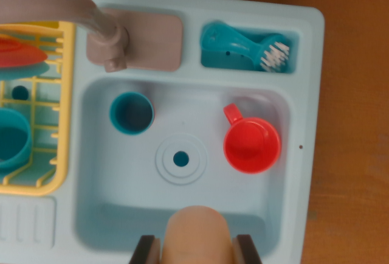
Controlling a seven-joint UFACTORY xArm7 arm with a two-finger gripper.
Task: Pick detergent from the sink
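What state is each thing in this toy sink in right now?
Detergent bottle: between the gripper fingers at the bottom edge; appears gripped.
Red cup: upright in the basin, empty, handle toward the back.
Teal cup: upright in the basin, empty.
Drain: uncovered.
Brush: lying in its own compartment.
Faucet: no water seen.
Yellow rack: holding dishes.

Wrist view looks straight down, close above sink (182,212).
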